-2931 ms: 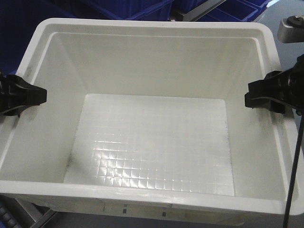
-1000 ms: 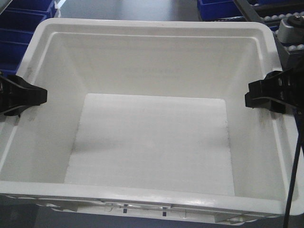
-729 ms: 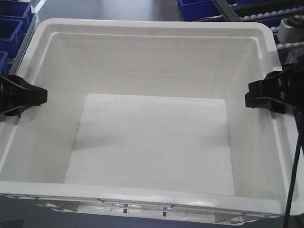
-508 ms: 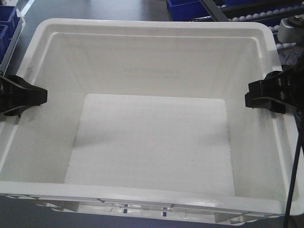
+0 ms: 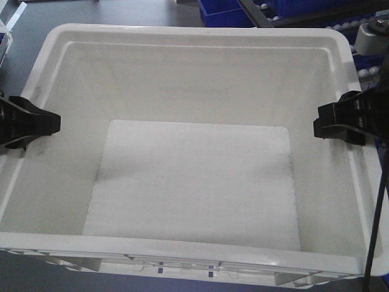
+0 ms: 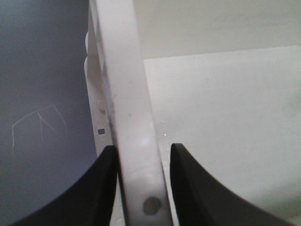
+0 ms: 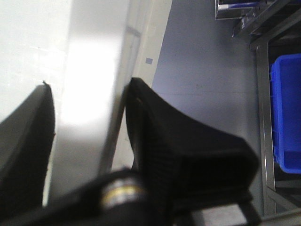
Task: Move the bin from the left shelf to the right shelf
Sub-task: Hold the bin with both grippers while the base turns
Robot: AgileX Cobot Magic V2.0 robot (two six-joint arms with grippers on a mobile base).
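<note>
The bin (image 5: 194, 35), a large white rectangular tote with a thick rim, fills nearly the whole front view, open side up and showing only its bare white bottom. It sits between the two arms, with grey floor (image 5: 121, 11) showing beyond its far rim and in a thin strip below its near rim. The left hand (image 5: 27, 125) is clamped on the left side rim about halfway along: its black inner finger (image 5: 42, 121) lies against the inside of the wall, and in the left wrist view the two dark fingers (image 6: 99, 188) stand on either side of the rim, closed tight against it, with ribs of the outer wall and the scratched floor to one side. The right hand (image 5: 340, 121) grips the opposite side rim at about the same place, its black inner finger pointing in over the wall. In the right wrist view one dark pad (image 7: 28, 136) lies on the inner face and the other on the outer face, pressed narrow on the bright rim between them. A black cable (image 5: 378, 219) hangs down by the right rim. Past the far right corner there is a dark blue bin (image 5: 222, 12) and a rack of white rollers (image 5: 316, 13).
</note>
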